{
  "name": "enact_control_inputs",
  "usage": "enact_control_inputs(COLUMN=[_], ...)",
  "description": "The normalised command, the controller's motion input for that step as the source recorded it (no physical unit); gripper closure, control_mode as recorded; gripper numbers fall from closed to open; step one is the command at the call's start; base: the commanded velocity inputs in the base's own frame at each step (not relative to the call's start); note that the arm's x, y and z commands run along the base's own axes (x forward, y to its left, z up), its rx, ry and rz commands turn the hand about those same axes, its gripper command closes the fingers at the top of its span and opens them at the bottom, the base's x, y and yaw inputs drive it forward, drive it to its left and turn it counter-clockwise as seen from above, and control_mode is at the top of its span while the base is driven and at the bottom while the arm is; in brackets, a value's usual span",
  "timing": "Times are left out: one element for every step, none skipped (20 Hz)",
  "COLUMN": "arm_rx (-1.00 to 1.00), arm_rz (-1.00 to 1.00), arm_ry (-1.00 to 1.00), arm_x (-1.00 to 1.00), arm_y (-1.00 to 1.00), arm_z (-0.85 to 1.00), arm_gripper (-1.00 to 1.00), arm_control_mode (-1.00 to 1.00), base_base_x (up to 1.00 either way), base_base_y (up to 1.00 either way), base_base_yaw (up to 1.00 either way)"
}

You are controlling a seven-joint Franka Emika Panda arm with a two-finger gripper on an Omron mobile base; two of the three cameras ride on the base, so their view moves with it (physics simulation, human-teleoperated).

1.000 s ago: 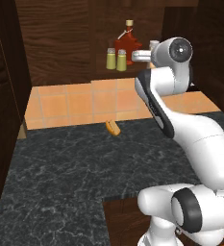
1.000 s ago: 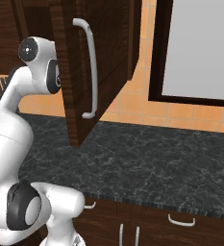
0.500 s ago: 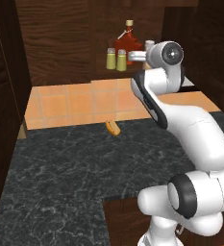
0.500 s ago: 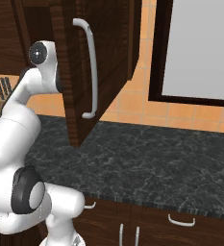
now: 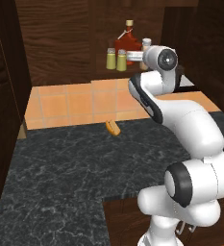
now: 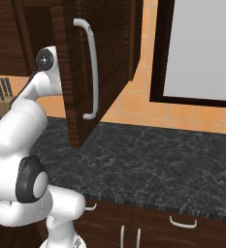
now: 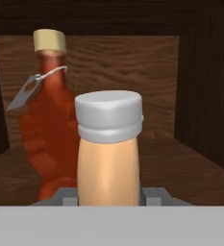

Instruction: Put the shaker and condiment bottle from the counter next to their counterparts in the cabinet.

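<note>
Condiment bottle (image 7: 108,153) sits upright w/ gripper (image 7: 108,196) clamped on its sides, inside the cabinet (image 5: 60,43) shelf, just right of the red bottle (image 7: 48,129). Two shakers (image 5: 116,59) left of that. Small orange thing (image 5: 112,127) on counter (image 5: 84,168), prob food.

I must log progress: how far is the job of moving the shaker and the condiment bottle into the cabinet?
Done: two shakers stand side by side on the cabinet shelf. In hand: the condiment bottle is upright between the jaws, beside the red bottle. Left: setting it down and letting go. An orange thing lies on the counter.
</note>
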Motion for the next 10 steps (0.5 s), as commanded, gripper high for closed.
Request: enact_control_inputs(arm_rx=[0.0,0.0,0.0,0.0,0.0,0.0,0.0,0.0,0.0,0.0], arm_rz=[0.01,0.0,0.0,0.0,0.0,0.0,0.0,0.0,0.0,0.0], arm_ry=[0.0,0.0,0.0,0.0,0.0,0.04,0.06,0.07,0.02,0.0], arm_x=[0.35,0.32,0.3,0.33,0.34,0.36,0.36,0.36,0.26,0.11], arm_y=[0.0,0.0,0.0,0.0,0.0,0.0,0.0,0.0,0.0,0.0], arm_z=[-0.11,-0.1,0.0,0.0,0.0,0.0,0.0,0.0,0.0,0.0], arm_gripper=[1.0,1.0,1.0,1.0,1.0,1.0,1.0,1.0,1.0,1.0], arm_control_mode=[-1.0,-1.0,-1.0,-1.0,-1.0,-1.0,-1.0,-1.0,-1.0,-1.0], base_base_x=[0.0,0.0,0.0,0.0,0.0,0.0,0.0,0.0,0.0,0.0], base_base_y=[0.0,0.0,0.0,0.0,0.0,0.0,0.0,0.0,0.0,0.0], base_base_yaw=[0.0,0.0,0.0,0.0,0.0,0.0,0.0,0.0,0.0,0.0])
